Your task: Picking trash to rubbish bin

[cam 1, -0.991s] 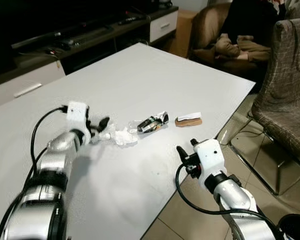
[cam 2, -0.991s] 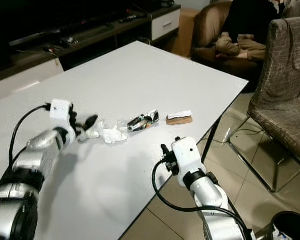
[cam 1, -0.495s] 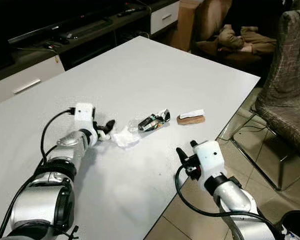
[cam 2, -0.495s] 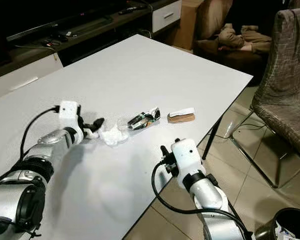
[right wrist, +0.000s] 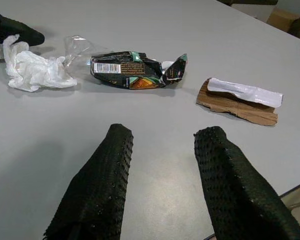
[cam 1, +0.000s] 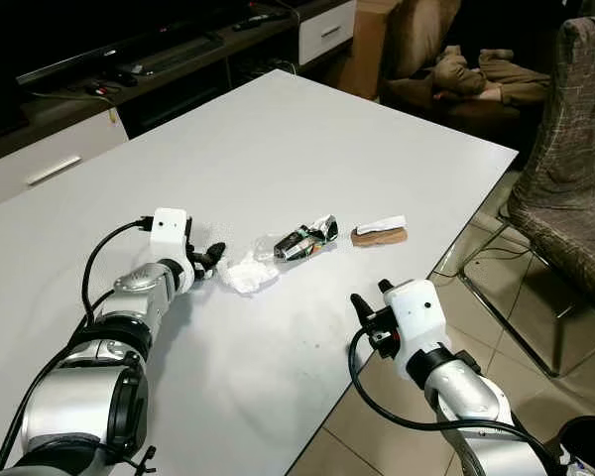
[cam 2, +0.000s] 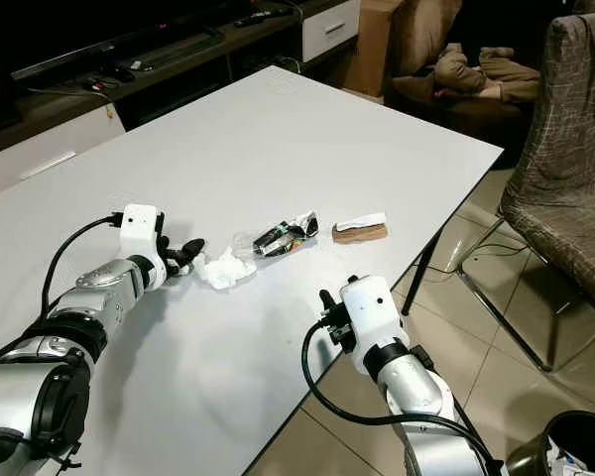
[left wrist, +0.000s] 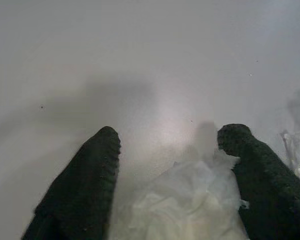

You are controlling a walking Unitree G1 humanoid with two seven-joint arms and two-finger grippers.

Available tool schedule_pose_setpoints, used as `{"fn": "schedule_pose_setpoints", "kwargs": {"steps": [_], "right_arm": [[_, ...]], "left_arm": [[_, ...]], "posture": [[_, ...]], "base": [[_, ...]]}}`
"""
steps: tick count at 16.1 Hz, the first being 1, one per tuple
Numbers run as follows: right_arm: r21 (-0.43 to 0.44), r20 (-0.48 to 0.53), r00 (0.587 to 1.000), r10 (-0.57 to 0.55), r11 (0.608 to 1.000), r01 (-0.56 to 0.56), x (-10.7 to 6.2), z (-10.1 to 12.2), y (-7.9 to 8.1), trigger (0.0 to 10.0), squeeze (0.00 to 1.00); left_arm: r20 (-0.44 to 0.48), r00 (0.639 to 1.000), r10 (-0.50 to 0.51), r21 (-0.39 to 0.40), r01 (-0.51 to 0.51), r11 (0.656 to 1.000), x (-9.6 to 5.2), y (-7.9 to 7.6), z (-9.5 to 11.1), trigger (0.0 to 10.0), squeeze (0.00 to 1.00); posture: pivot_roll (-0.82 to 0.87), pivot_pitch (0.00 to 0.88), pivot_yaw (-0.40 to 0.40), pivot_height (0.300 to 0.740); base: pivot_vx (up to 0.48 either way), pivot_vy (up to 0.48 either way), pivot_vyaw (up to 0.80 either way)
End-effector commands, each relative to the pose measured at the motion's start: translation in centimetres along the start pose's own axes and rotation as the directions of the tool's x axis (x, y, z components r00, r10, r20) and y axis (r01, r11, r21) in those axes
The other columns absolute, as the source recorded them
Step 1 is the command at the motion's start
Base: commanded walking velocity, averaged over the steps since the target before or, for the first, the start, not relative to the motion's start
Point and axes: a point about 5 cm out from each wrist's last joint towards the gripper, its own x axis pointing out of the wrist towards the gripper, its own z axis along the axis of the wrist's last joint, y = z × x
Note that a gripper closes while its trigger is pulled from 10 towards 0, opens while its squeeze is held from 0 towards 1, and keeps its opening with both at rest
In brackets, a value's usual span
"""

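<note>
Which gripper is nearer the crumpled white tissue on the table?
Left. The left gripper is right at the crumpled white tissue, its open jaws around another piece of tissue. The right gripper hovers open near the table edge, well apart from it.

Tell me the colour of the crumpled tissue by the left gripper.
White. The crumpled tissue shows best in the right wrist view.

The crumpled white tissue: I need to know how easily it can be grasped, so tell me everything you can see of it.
The crumpled white tissue is a soft, wrinkled wad of thin paper lying flat on the white table. It sits beside the clear end of the dark snack wrapper. The left gripper is at its near end, fingers open; in the left wrist view the paper lies to the right of the two black fingers. Whether they touch it cannot be told.
</note>
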Motion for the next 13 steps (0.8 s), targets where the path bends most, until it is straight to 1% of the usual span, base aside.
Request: {"fn": "schedule_pose_setpoints", "kwargs": {"steps": [1, 3, 4, 6, 8, 13], "right_arm": [[0.004, 0.007, 0.999, 0.032, 0.999, -0.032, 0.1, 0.4, 0.3, 10.0, 0.00], [0.053, -0.018, 0.997, 0.075, 0.996, -0.074, 0.0, 0.2, 0.6, 10.0, 0.00], [0.074, -0.013, 0.995, 0.096, 0.993, -0.095, 0.0, 0.2, 0.7, 10.0, 0.00], [0.168, 0.008, 0.977, 0.211, 0.963, -0.210, -0.3, 0.6, 1.6, 10.0, 0.00], [0.177, -0.004, 0.956, 0.293, 0.941, -0.287, -0.7, 0.5, 2.1, 10.0, 0.00], [0.179, -0.014, 0.953, 0.302, 0.938, -0.295, -0.8, 0.5, 2.0, 10.0, 0.00]], "left_arm": [[0.008, 1.000, -0.009, 0.014, 0.009, 1.000, 0.0, 0.1, 0.5, 0.0, 0.00], [0.007, 1.000, -0.021, 0.011, 0.021, 1.000, 0.1, 0.0, 0.5, 0.0, 0.00], [0.009, 1.000, -0.028, 0.007, 0.028, 1.000, 0.1, -0.1, 0.6, 0.0, 0.00], [0.015, 0.999, -0.042, -0.003, 0.042, 0.999, 0.1, -0.2, 0.7, 0.0, 0.00], [0.021, 0.998, -0.053, -0.015, 0.054, 0.998, 0.1, -0.3, 0.7, 0.0, 0.00], [0.029, 0.997, -0.070, -0.037, 0.071, 0.997, 0.1, -0.4, 0.6, 0.0, 0.00]], "posture": [[-0.07, 0.045, 0.070, 0.740], [-0.07, 0.043, 0.069, 0.740], [-0.07, 0.042, 0.068, 0.740], [-0.07, 0.041, 0.069, 0.740], [-0.07, 0.039, 0.069, 0.740], [-0.07, 0.037, 0.067, 0.740]], "base": [[0.000, 0.000, 0.00], [0.000, 0.000, 0.00], [0.000, 0.000, 0.00], [0.000, 0.000, 0.00], [0.000, 0.000, 0.00], [0.000, 0.000, 0.00]]}}
